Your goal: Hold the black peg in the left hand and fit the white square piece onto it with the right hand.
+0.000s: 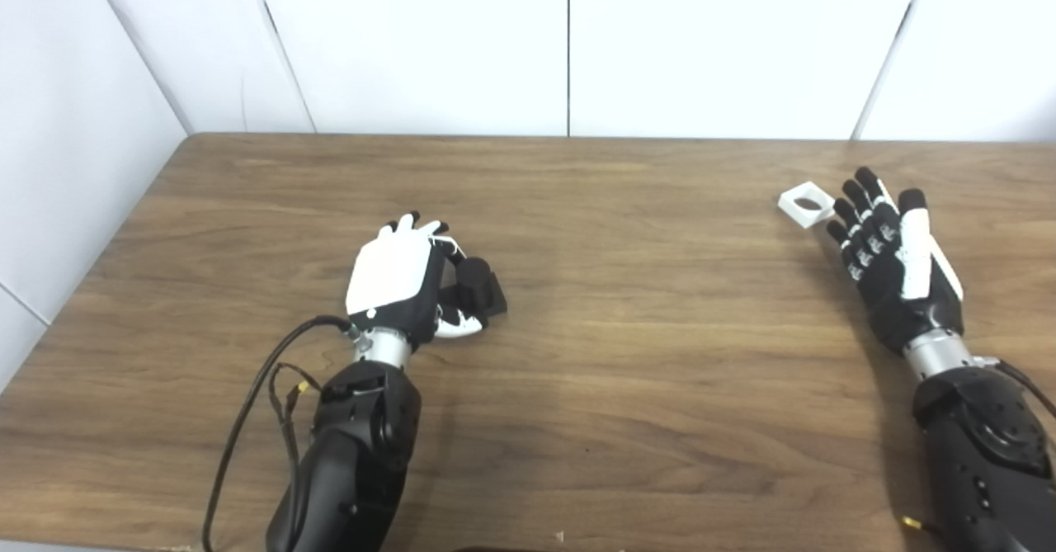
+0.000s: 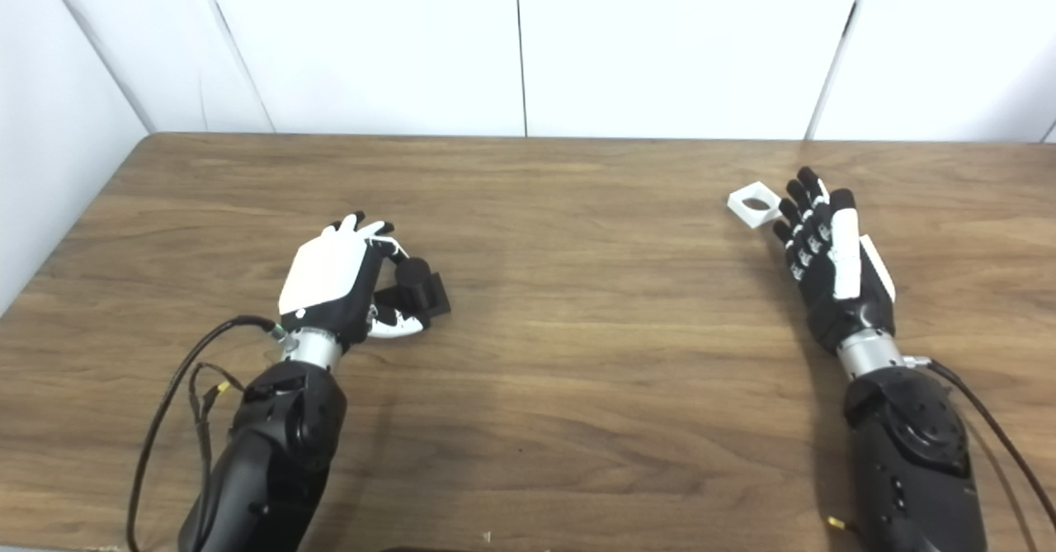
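White panelled walls behind, and a long wood-grain table (image 1: 627,354) stretching right across the shot, with both arms up from the bottom edge. On the left side, the left hand (image 1: 400,280) is curled in around the black peg (image 1: 480,285), fingers over the top and thumb tucked beneath, so it reads as clamped on the peg, though whether the peg's blocky base is lifted or resting on the wood I can't tell from here. The peg pokes out to the right of the palm, its rounded end up against the fingers and its square base pointing away toward the middle of the table. Over on the far right, the right hand (image 2: 829,276) lies flat and spread, fingers apart, holding nothing. And there's the white square piece (image 2: 754,203), lying flat on the table with its round hole facing up, just beyond and slightly left of those fingertips, very near them but, as far as I can see, not touching. That's the relation that matters: the piece sits ahead of the right hand along the line of its fingers, far nearer to it than to the left, which is well apart across the table. By my reading the peg side looks settled and the pickup has not yet been made; the right hand would need a short reach forward and a pinch on the piece's edges.
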Controlling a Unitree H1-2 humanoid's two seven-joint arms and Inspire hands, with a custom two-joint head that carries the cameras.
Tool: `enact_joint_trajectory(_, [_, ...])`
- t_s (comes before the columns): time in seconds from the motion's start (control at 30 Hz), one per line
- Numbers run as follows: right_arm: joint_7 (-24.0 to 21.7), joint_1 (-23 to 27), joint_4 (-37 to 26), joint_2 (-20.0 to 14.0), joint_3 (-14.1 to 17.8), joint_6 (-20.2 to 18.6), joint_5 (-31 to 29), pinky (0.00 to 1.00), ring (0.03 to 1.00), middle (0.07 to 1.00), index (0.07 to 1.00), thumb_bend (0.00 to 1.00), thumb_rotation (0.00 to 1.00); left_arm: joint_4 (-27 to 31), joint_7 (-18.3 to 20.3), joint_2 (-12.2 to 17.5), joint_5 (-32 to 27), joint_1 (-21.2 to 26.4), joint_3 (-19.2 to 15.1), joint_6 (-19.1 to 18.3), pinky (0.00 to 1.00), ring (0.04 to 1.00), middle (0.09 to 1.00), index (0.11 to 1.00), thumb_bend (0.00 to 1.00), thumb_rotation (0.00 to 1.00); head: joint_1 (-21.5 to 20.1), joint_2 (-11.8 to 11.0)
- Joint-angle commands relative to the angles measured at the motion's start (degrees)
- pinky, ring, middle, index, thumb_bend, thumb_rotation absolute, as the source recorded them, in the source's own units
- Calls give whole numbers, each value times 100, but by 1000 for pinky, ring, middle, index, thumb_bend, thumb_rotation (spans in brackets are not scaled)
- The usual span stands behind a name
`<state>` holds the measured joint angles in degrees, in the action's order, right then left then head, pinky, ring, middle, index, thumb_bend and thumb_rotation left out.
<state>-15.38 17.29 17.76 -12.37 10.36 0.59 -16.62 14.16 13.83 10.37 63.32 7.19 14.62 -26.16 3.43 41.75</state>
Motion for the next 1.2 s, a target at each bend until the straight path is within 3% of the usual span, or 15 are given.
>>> enact_joint_trajectory(0.0, [21, -265, 72, 214, -60, -16, -79, 1000, 1000, 1000, 1000, 586, 1000, 65, 207, -25, -62, -162, 189, 97, 1000, 1000, 914, 492, 523, 72, 4, 7])
enact_joint_trajectory(0.67, [202, -278, -133, 278, -120, -123, 48, 1000, 1000, 1000, 1000, 573, 1000, 583, 233, -331, -237, -704, 1009, 506, 1000, 1000, 919, 493, 522, 80, -123, 81])
enact_joint_trajectory(1.17, [238, -338, -322, 264, -154, -270, 65, 1000, 1000, 1000, 1000, 553, 1000, 983, 618, -490, -339, -1101, 1409, 580, 1000, 1000, 925, 493, 523, 74, -236, 158])
